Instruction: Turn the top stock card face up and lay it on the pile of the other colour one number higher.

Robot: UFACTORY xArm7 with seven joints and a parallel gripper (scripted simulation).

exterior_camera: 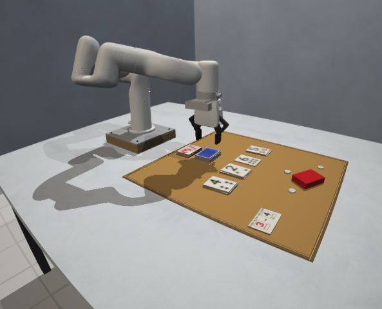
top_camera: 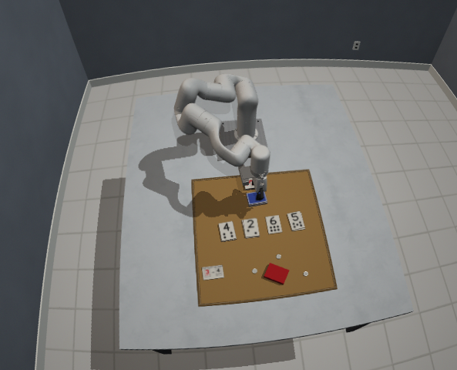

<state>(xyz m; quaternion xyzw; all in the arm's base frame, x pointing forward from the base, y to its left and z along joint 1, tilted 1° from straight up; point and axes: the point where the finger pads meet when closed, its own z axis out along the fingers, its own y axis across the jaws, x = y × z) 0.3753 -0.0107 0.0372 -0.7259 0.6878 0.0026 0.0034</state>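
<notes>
The face-down stock [top_camera: 257,198] is a small stack with a blue back near the far edge of the brown mat [exterior_camera: 237,186]; it also shows in the side view [exterior_camera: 208,154]. My gripper [exterior_camera: 208,138] hangs open and empty a little above the stock, fingers pointing down. Four face-up piles lie in a row, all black: 4 [top_camera: 226,231], 2 [top_camera: 250,227], 6 [top_camera: 273,223] and 5 [top_camera: 296,220]. A face-up card with red marks [exterior_camera: 188,150] lies right beside the stock, towards the arm's base.
A red block [top_camera: 277,273] sits near the mat's front edge with three white discs around it [top_camera: 254,270]. A small reference card showing a red 3 and a black 4 [top_camera: 213,272] lies at the front left corner. The arm's base [exterior_camera: 140,134] stands behind the mat.
</notes>
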